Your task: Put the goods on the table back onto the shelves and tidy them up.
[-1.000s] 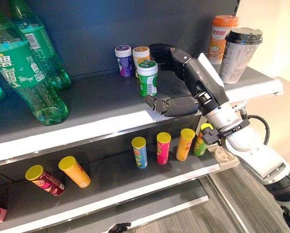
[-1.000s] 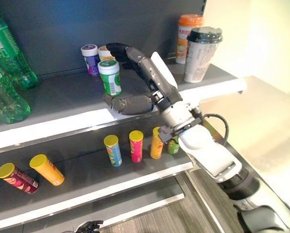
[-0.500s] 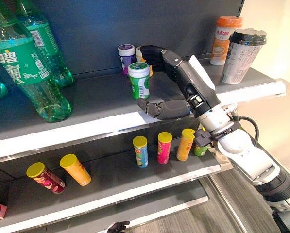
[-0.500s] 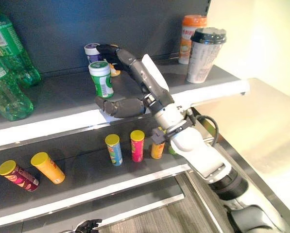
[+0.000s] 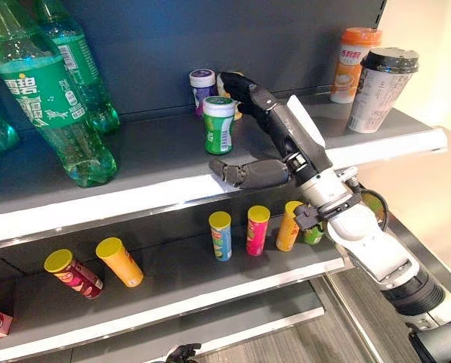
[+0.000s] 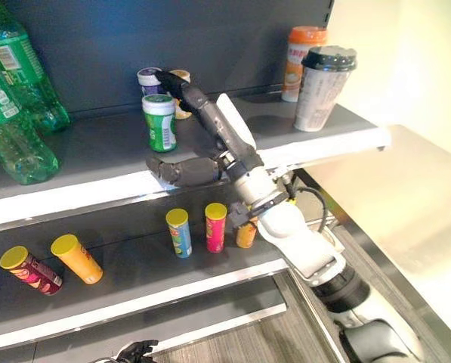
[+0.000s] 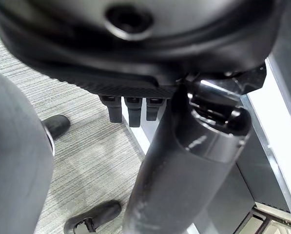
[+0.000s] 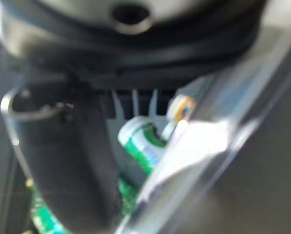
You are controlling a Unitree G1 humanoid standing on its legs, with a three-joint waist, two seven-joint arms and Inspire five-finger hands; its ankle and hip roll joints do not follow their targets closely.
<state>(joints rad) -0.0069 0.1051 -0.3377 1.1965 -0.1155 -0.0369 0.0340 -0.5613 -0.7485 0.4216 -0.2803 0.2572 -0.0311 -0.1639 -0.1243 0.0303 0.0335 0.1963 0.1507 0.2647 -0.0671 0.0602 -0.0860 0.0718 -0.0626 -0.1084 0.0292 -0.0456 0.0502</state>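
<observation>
One green jar between robot hand fingers and thumb.

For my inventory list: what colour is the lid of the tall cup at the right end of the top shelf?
The tall cup has a black lid; the left eye view shows it best.

Bright light falls from above and from my right: the pale front edge of the upper shelf glares almost white, the wall past the lidded cup washes out to cream, and the dark back panel behind the green bottles stays deep and dull. My right hand throws a soft shadow on that shelf beneath it, and the lower shelf under the glaring edge sits in shade, while the bottles bow and lean outward toward the frame's border. From my right wrist everything is badly out of focus, the green can a smear beside a blown-out white streak, and from my left wrist the near dark housing is soft while the striped floor beyond it is evenly lit and fairly crisp.
</observation>
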